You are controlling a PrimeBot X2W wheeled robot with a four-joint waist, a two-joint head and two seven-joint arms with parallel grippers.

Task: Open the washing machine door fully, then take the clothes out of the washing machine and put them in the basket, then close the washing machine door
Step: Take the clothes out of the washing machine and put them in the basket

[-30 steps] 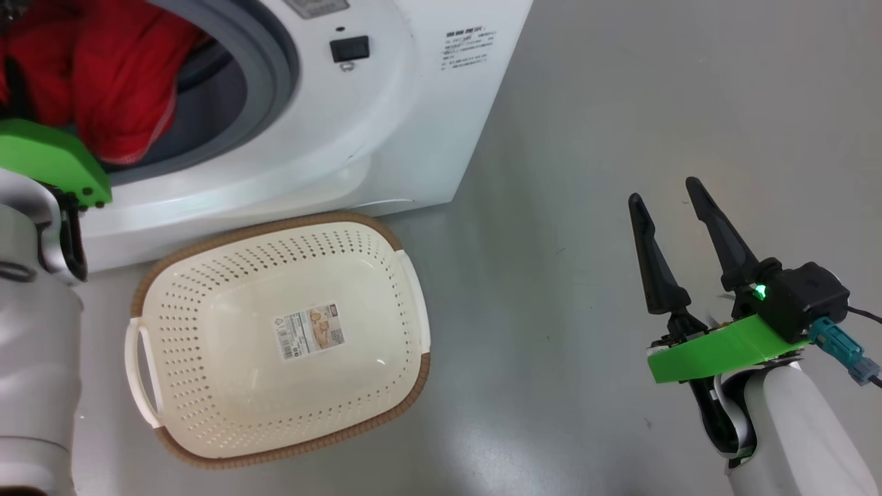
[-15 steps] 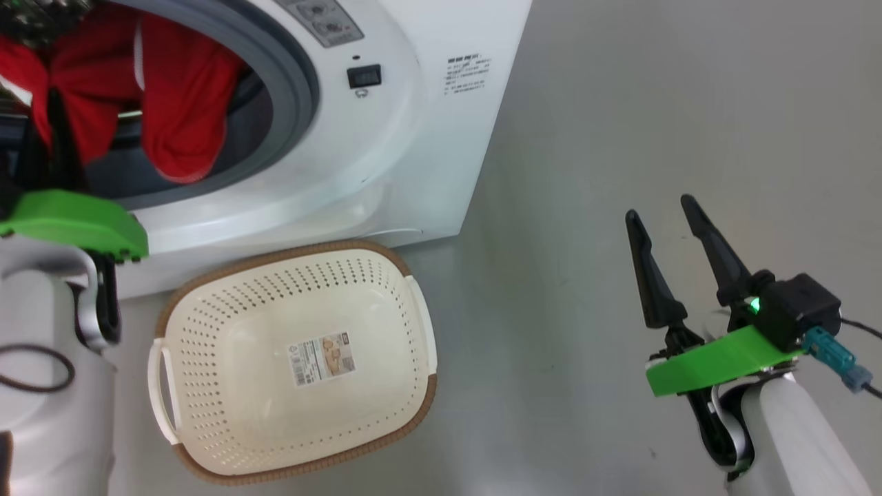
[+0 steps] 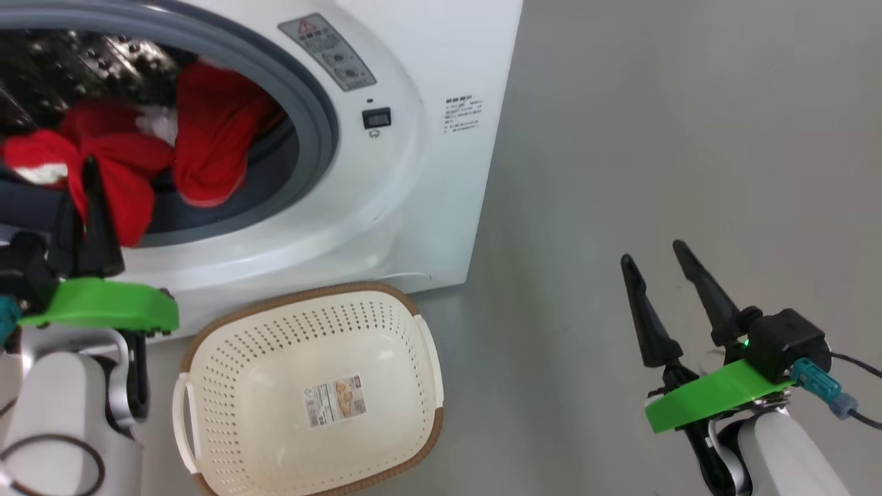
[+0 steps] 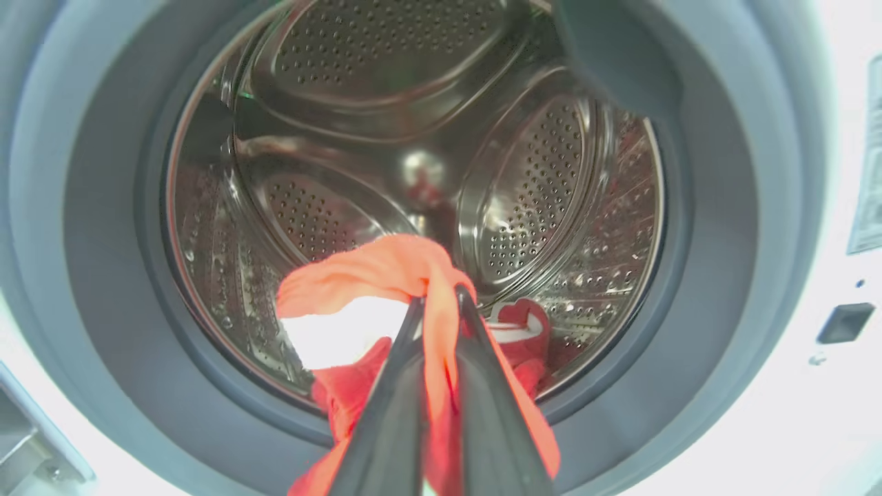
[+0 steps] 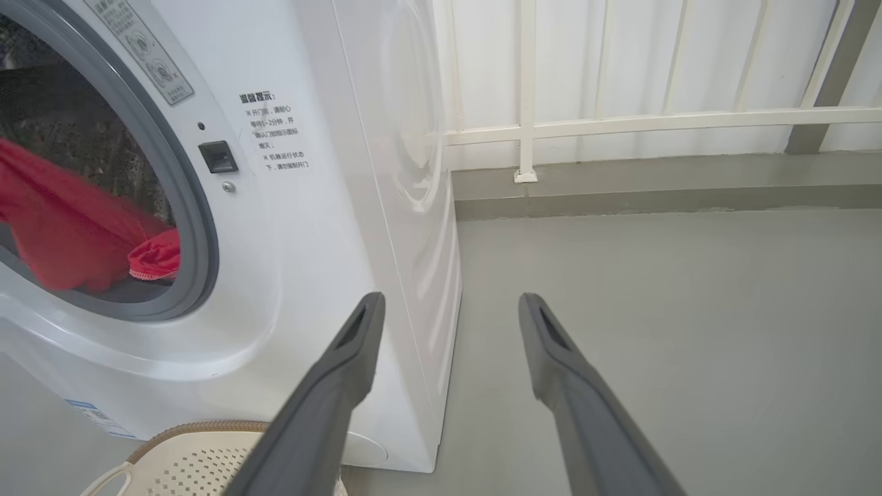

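We grip red clothes at the mouth of the washing machine.

Our left hand (image 4: pixel 439 297) is clamped tight on a fold of the red clothes (image 4: pixel 358 272) at the grey rubber ring of the washing machine (image 3: pixel 427 172), and more red and white cloth lies in the steel drum (image 4: pixel 524 193) behind. The basket (image 3: pixel 255 406) sits on the floor (image 3: pixel 654 138) just in front of the machine, its paper label showing on the bottom. Our right hand (image 3: pixel 652 253) hangs spread wide, gripping nothing, well off to the side.
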